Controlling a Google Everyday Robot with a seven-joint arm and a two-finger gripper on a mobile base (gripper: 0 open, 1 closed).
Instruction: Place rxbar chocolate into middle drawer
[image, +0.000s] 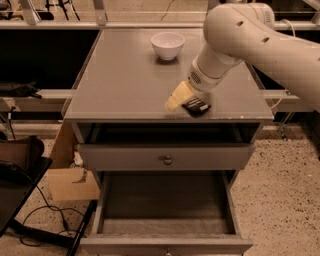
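The rxbar chocolate (196, 106), a small black-wrapped bar, lies on the grey cabinet top (125, 85) near its front edge, right of centre. My gripper (182, 100), pale yellow at the end of the white arm (250, 40), is down at the bar and touches its left side; the wrist hides part of it. The middle drawer (165, 212) is pulled out wide below, its grey tray showing nothing in it. The top drawer (167, 159), with a round knob, stands out slightly above it.
A white bowl (167, 45) stands at the back of the cabinet top. A cardboard box (70, 182) sits on the floor left of the cabinet, with a dark chair (20, 175) and cables beside it. Metal rails run along both sides.
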